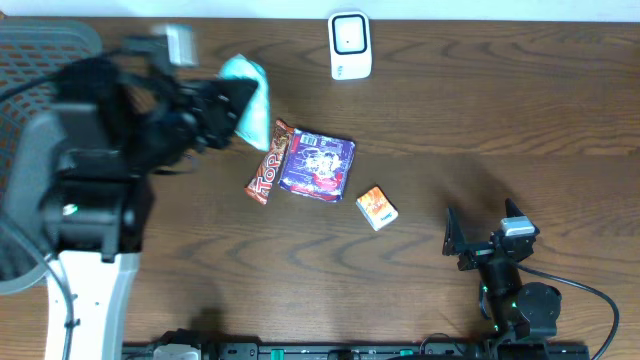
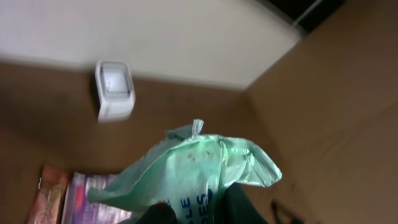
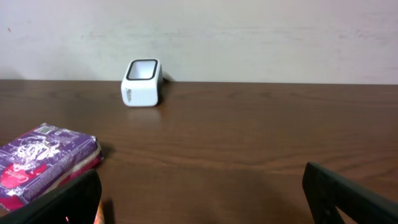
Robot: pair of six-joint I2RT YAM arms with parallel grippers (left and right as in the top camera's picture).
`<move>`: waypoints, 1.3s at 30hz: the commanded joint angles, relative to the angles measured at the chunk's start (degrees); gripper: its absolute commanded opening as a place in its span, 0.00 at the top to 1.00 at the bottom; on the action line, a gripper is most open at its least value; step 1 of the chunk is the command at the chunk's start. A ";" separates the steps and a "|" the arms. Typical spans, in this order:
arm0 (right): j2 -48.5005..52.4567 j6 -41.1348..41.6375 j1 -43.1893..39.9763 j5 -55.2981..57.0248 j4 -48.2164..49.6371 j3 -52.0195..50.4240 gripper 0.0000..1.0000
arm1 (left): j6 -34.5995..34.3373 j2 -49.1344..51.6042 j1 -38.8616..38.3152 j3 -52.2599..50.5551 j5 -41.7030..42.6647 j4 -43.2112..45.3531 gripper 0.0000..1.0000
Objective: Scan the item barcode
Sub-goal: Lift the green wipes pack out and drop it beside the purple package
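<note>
Crumpled green packet (image 1: 250,90) near white scanner (image 1: 349,45)

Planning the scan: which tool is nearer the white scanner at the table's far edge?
Left. The left tool, shut on the green packet, is a short way left of the scanner; the right tool sits open near the front edge, much farther off.

Mint-green bag (image 2: 205,162) (blue lettering) — white scanner (image 1: 350,45), purple packet (image 1: 318,165).

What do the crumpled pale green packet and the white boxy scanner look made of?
Crumpled pale green packet: thin plastic film, probably; it creases, folds and catches a soft sheen. White boxy scanner: likely hard moulded plastic, smooth with rounded corners and a dark-rimmed window.
</note>
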 commanded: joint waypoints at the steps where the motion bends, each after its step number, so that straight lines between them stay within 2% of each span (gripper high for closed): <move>1: -0.09 0.57 0.22 0.33 -0.15 -0.09 0.01 | 3.06 4.02 -7.17 0.52 -15.23 -5.79 0.93; 4: -0.09 0.57 0.22 0.33 -0.15 -0.09 0.01 | 3.06 8.76 -13.03 0.52 -24.22 -11.65 0.93; 8: -0.09 0.57 0.22 0.33 -0.15 -0.09 0.01 | 2.67 16.11 -18.91 0.52 -25.73 -13.84 0.93; 16: -0.09 0.59 0.22 0.31 -0.15 -0.09 0.01 | -1.33 31.56 -28.94 0.52 -25.31 -4.24 0.93; 22: -0.09 0.59 0.22 0.33 -0.15 -0.09 0.01 | -4.61 38.77 -31.87 0.52 -25.33 1.75 0.92; 23: -0.09 0.57 0.22 0.33 -0.15 -0.09 0.01 | -4.76 39.58 -32.04 0.52 -25.33 2.40 0.85; 24: -0.09 0.57 0.22 0.33 -0.15 -0.09 0.01 | -4.76 40.35 -32.11 0.52 -25.33 2.97 0.73; 26: -0.09 0.57 0.22 0.33 -0.15 -0.09 0.01 | -4.72 41.31 -32.09 0.52 -25.35 3.74 0.69; 27: -0.09 0.59 0.22 0.33 -0.15 -0.09 0.01 | -4.74 41.53 -31.89 0.52 -25.35 4.42 0.63; 29: -0.09 0.57 0.22 0.33 -0.15 -0.09 0.01 | -4.76 41.24 -31.54 0.81 -25.29 4.94 0.41; 31: -0.09 0.57 0.22 0.33 -0.15 -0.09 0.01 | -5.07 40.65 -31.10 1.49 -24.41 4.70 0.29; 36: -0.09 0.59 0.22 0.33 -0.15 -0.09 0.01 | -5.62 35.80 -29.59 2.21 -21.16 4.02 0.26; 39: -0.09 0.57 0.22 0.33 -0.15 -0.09 0.01 | -5.57 28.26 -26.69 2.21 -21.22 2.03 0.25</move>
